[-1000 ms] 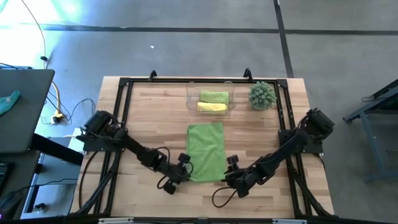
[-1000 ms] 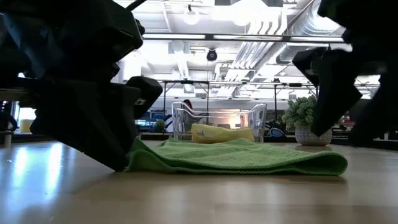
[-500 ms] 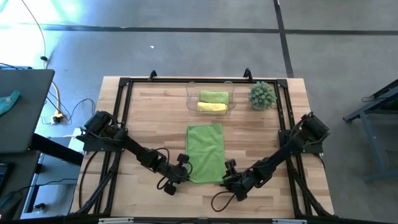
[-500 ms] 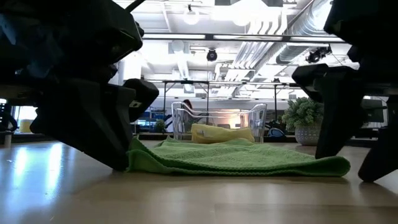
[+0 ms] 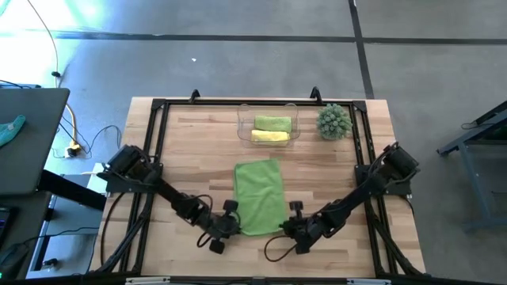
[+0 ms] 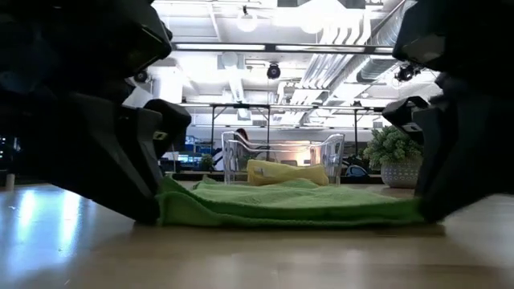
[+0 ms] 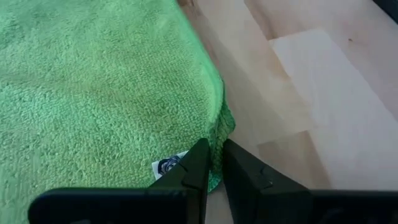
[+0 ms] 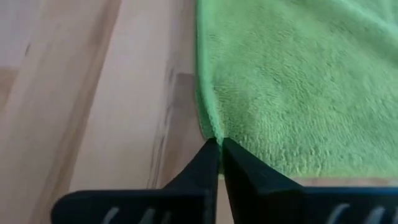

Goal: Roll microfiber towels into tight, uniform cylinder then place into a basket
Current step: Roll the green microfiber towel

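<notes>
- Tabletop [image 5: 198, 142]: bare wooden slats, carrying all task items inside a black frame.
- Lime green towel [image 5: 260, 196]: lies flat at the middle of the tabletop, apparently folded into a long strip, near end toward the arms. Soft, light, limp; likely to sag, drag and bunch if pulled unevenly. Plush pile probably grips itself well once rolled, yet springs loose if tension drops.
- Basket [image 5: 242, 131]: clear tub at the far edge, well apart from the flat towel, already holding one rolled green towel [image 5: 272, 123] and one rolled yellow towel [image 5: 269, 136].
- Left hand [image 7: 213, 163]: clenched on the near left corner of the flat towel, beside a small label [image 7: 166, 165].
- Right hand [image 8: 219, 157]: clenched on the near right corner, hem pinched between the fingertips.
- Recommended hold: both near corners at the hem, as taken here; equal height and equal pull on each side, judged necessary for a tight, even cylinder.
- Risk: thin hem may slip from a narrow pinch; a skewed start likely gives a cone.
</notes>
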